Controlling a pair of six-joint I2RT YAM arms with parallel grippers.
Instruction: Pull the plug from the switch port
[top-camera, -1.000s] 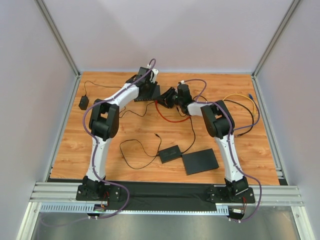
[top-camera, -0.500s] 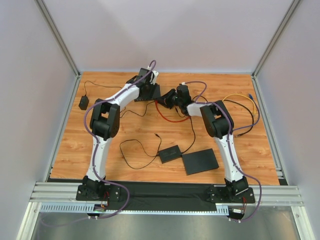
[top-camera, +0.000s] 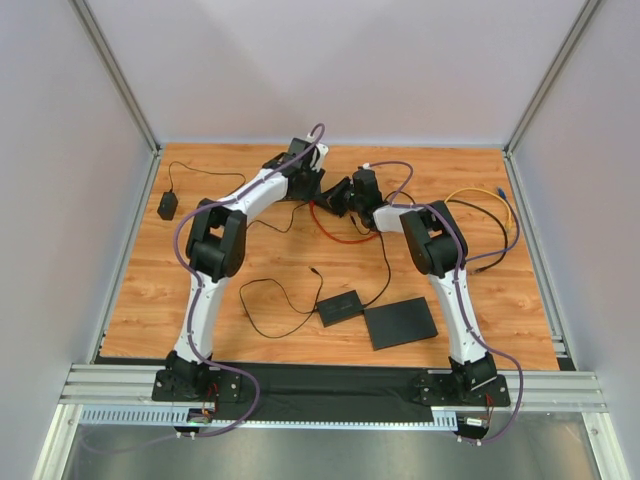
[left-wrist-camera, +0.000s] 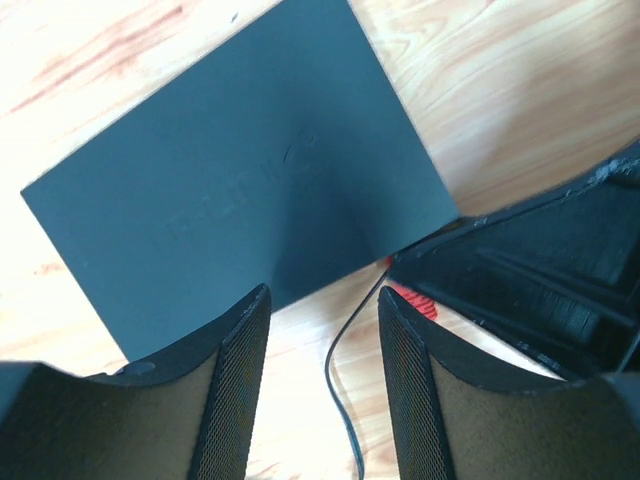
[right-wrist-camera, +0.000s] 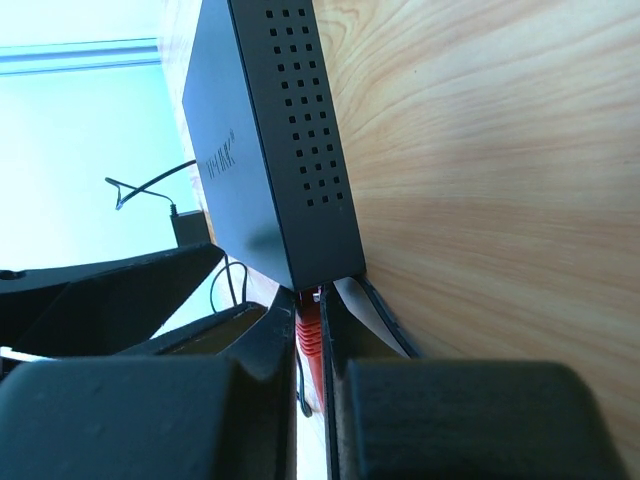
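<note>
The black switch (left-wrist-camera: 240, 180) lies flat on the wooden table at the back; the left arm covers most of it in the top view (top-camera: 297, 190). A red plug (right-wrist-camera: 310, 335) sits in a port at the switch's corner (right-wrist-camera: 265, 150). My right gripper (right-wrist-camera: 310, 330) is shut on the red plug, right against the switch; it also shows in the top view (top-camera: 337, 193). My left gripper (left-wrist-camera: 320, 330) is open and empty, hovering over the switch's near edge (top-camera: 305, 175). A thin black cable (left-wrist-camera: 345, 370) runs on the table between its fingers.
A red cable (top-camera: 335, 235) loops in front of the switch. A black power adapter (top-camera: 167, 206) lies far left. A small black box (top-camera: 340, 307) and a flat black box (top-camera: 400, 323) lie near the front. Yellow and blue cables (top-camera: 490, 200) curl at the right.
My left gripper has shifted a little to the right over the switch. The right arm has not moved.
</note>
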